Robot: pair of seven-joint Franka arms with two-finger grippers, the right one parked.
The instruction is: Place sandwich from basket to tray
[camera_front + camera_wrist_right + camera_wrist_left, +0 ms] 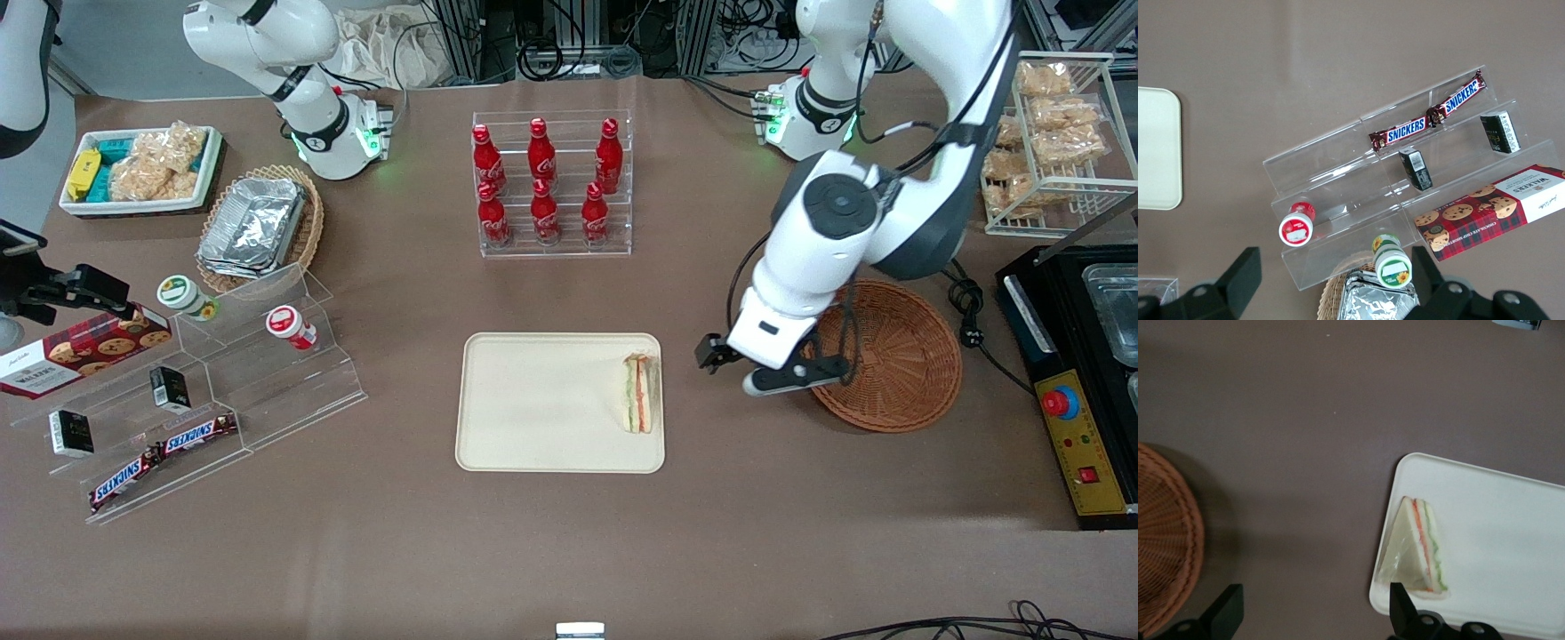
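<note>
**Sandwich lying on the tray, gripper beside it with fingers spread**

The cream tray (551,404) lies on the brown worktop (569,551). The sandwich (641,393) rests flat on the tray, at its end toward the working arm and close to the rim. Its long axis runs from near to far, parallel to that short rim; the filling layers of green, orange and red run along this axis. In the left wrist view the sandwich (1418,547) shows as a triangle, its broad bread face turned toward the tray's (1498,540) edge and its layered face toward the tray's middle; a clear wrap is faintly visible around it.

The gripper (756,369) hangs above the bare worktop between tray and basket (898,356), its fingers (1225,613) open and holding nothing. Only the finger tips appear in the wrist view. The reddish-brown basket (1165,540) shows nothing in its visible part; the arm covers part of it in the front view, and the wrist view cuts it off.

Farther from the camera stands a clear rack (553,182) holding six red bottles (543,212) in two rows.
</note>
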